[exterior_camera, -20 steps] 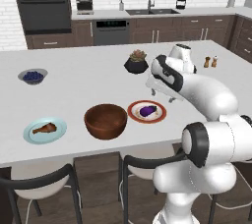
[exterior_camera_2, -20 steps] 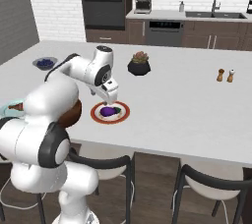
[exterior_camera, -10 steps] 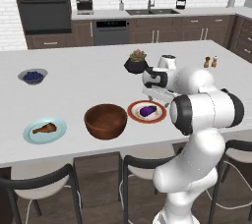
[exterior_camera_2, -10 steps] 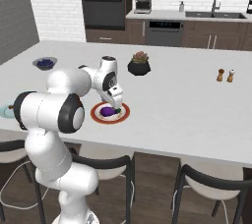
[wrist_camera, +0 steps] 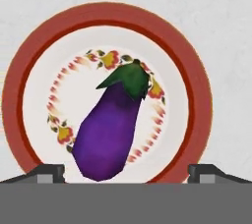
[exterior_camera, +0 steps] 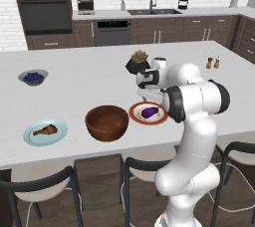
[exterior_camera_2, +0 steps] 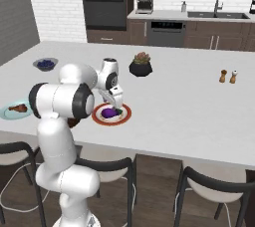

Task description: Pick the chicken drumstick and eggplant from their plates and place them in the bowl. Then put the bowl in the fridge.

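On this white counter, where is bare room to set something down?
Free: the wide stretch between the black succulent pot and the salt and pepper shakers. Crowded: the front edge, where the teal plate, brown wooden bowl and red-rimmed plate stand in line.

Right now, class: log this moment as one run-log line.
phase: approach | gripper open above eggplant | eggplant on red-rimmed plate | drumstick on teal plate

Over the last second the arm has folded in and swung the claw (exterior_camera_2: pixel 115 104) down over the red-rimmed plate (exterior_camera: pixel 134 116). It now hangs just above the eggplant (wrist_camera: pixel 109 128), fingers spread wide to either side, nothing gripped.
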